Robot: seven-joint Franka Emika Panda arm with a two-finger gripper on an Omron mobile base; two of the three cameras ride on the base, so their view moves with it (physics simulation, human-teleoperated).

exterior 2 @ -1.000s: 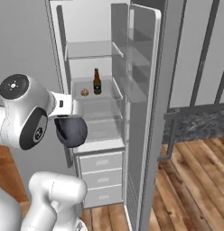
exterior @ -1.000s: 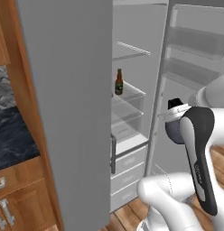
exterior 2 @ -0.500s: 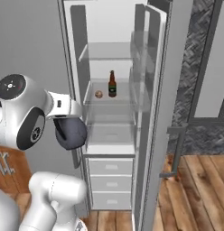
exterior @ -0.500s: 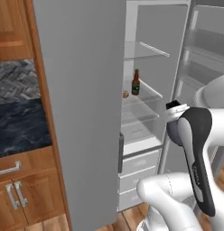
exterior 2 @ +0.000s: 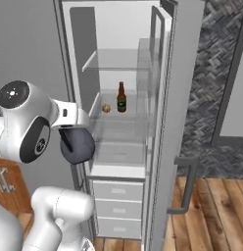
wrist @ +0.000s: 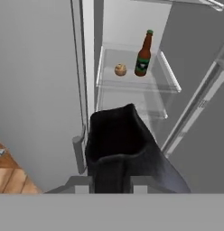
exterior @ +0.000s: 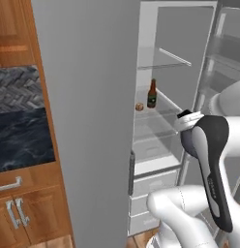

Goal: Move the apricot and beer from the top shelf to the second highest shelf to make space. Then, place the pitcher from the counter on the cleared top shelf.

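While fridge [exterior 2: 165,122] stands open, beer [exterior 2: 121,97] upright on glass shelf [exterior 2: 115,114], mid-depth toward right edge; apricot [exterior 2: 106,108] just beside it, apart, nearer left edge. Gripper [wrist: 113,178] well short of shelf, tips closed on handle of dark pitcher, holding it. Judgement: bottle rigid, slick glass, top-heavy, breakable; take at labelled body, not neck. Apricot light, soft, rolls; pinch gently across middle.

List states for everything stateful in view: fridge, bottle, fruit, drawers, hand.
fridge door: open, interior exposed.
beer: upright on a glass shelf, capped.
apricot: resting on the same shelf, beside the beer, apart from it.
shelf under them: otherwise bare.
fridge drawers: closed.
hand: shut on the pitcher's handle, holding it, outside the fridge, short of the shelf.
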